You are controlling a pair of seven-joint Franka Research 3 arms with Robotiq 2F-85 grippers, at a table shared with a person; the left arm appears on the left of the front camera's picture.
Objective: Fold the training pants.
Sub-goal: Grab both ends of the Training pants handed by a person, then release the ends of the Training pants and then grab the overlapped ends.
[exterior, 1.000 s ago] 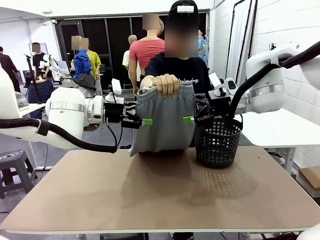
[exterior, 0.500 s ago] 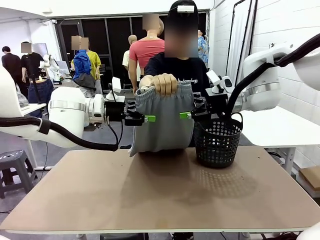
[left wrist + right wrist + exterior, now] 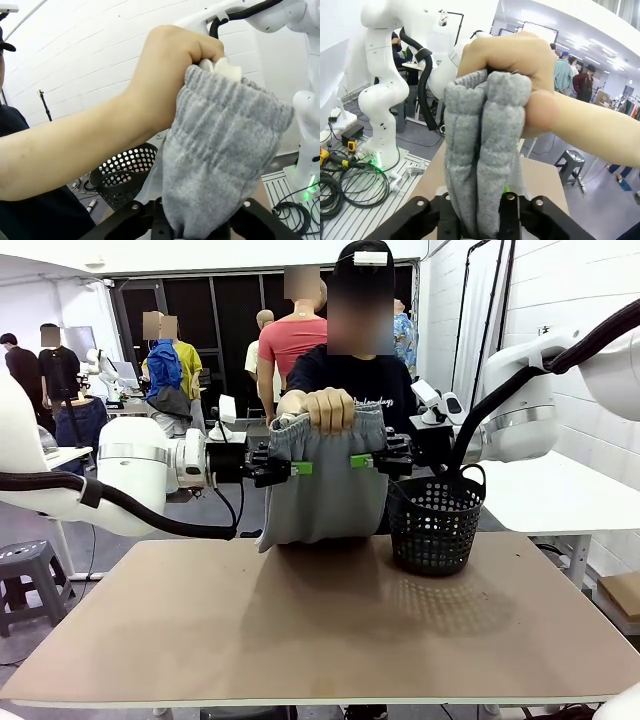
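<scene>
Front view: a person at the far side of the counter holds the training pants up in the air by the gathered waistband, bunched in one hand. The grey cloth hangs straight down from that fist, its lower edge near the far edge of the counter. The left arm reaches in level from one side and the right arm from the other. Their green pads lie against the cloth just below the waistband, one pair at each side edge. The left jaws pinch the left edge of the pants and the right jaws pinch the right edge. A black mesh basket stands on the counter just beside the hanging cloth, under the right arm.

Left wrist view: the grey jersey drops between the two black fingers at the bottom edge and fills the gap between them. The person's fist grips the ribbed waistband above. The basket shows behind the forearm.

Right wrist view: the cloth stands in thick vertical folds, caught between the fingers at the bottom, with the person's hand clenched on top of the waistband.
</scene>
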